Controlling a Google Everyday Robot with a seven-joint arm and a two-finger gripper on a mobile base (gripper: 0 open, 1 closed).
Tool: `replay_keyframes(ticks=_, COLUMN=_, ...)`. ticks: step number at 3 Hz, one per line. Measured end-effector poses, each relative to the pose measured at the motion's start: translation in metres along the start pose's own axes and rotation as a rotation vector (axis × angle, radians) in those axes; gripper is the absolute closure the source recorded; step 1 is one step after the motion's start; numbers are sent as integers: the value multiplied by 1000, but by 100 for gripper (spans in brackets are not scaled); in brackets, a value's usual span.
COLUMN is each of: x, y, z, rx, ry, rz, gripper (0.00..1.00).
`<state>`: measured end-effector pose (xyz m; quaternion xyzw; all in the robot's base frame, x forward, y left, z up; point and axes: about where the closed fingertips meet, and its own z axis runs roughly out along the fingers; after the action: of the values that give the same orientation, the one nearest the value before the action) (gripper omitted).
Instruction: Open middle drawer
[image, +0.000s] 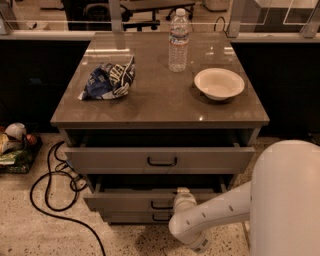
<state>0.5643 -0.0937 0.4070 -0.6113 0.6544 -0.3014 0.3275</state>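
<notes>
The middle drawer (127, 201) is the second of three grey-beige fronts in the cabinet. It stands pulled out a little, with a dark gap above it and a small dark loop handle (161, 205) at centre. My gripper (182, 193) is at the drawer's top edge, just right of and above the handle, on a white arm (215, 215) that reaches in from the lower right. The arm hides the drawer front to the right of the handle.
The top drawer (100, 160) is also pulled out and overhangs the middle one. The bottom drawer (125, 217) sits below. On the cabinet top are a water bottle (178, 42), a white bowl (219, 83) and a chip bag (110, 79). A black cable (50, 200) lies on the floor at left.
</notes>
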Motion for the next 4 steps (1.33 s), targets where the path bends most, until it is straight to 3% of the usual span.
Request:
replay_keyframes(ticks=3, x=-1, y=12, z=-22, rx=-30, ry=1, rz=-7, gripper=100)
replay_keyframes(ticks=4, x=-6, y=21, z=-47, rx=-96, ry=-10, rz=-39, gripper=100)
